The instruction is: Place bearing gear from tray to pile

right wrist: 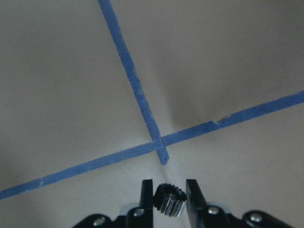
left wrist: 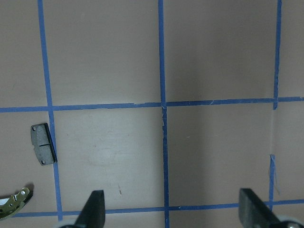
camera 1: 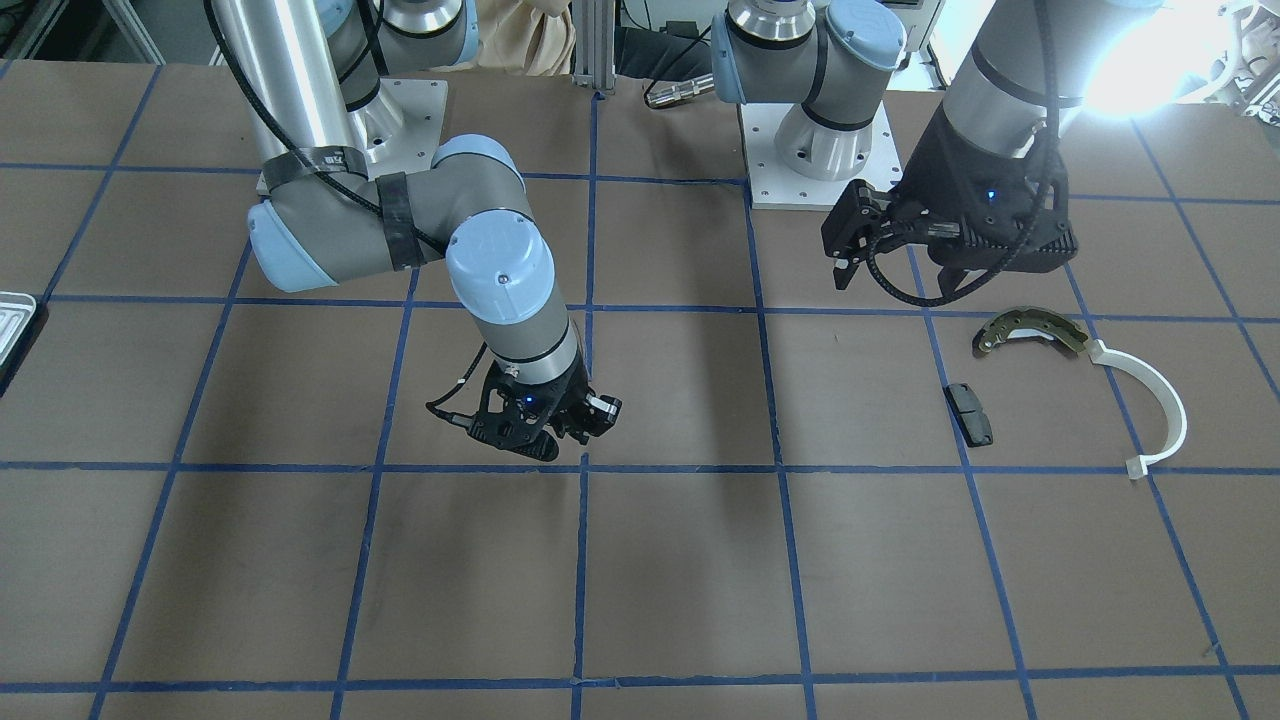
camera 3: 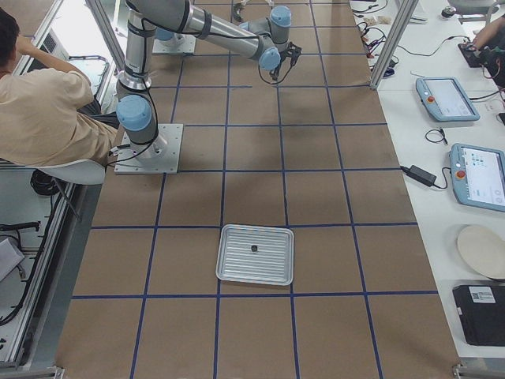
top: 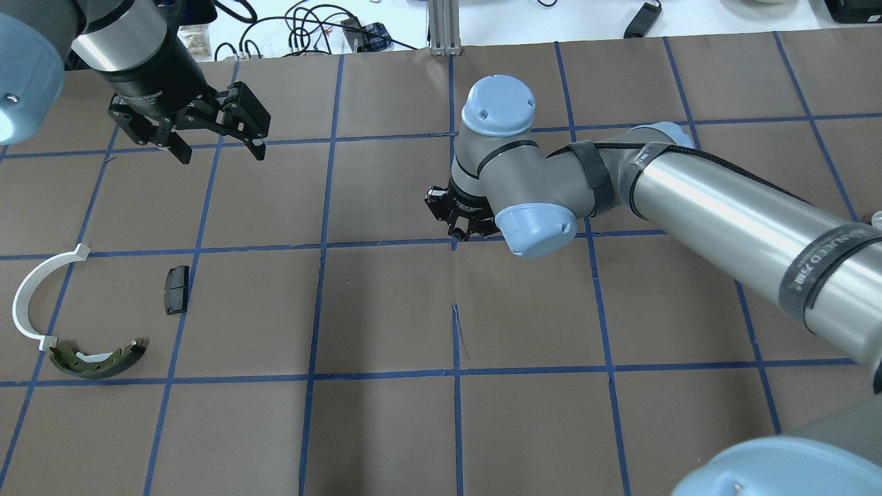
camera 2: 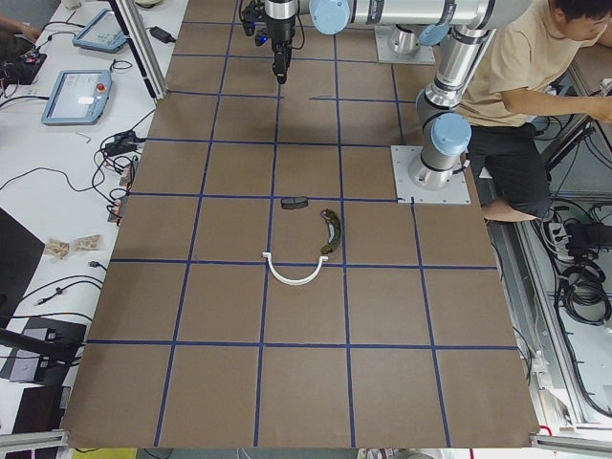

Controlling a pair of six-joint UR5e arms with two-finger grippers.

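Observation:
My right gripper [right wrist: 169, 185] is shut on a small toothed metal bearing gear [right wrist: 169, 200] and holds it above a crossing of blue tape lines mid-table [top: 458, 226]. The pale silver tray [camera 3: 237, 272] lies far off at my right end of the table. The pile lies at my left end: an olive brake shoe [top: 96, 359], a white plastic arc [top: 31, 296] and a black pad [top: 176, 289]. My left gripper [top: 220, 146] is open and empty, raised beyond the pile. The left wrist view shows its fingertips [left wrist: 95, 209], the pad [left wrist: 42, 144] and the shoe's end [left wrist: 12, 206].
A small dark piece [camera 3: 254, 249] lies on the tray. The brown table [top: 386, 413] is marked with a blue tape grid. A person [camera 3: 47, 110] sits behind the robot bases. Tablets and cables lie on the side bench [camera 3: 465, 158].

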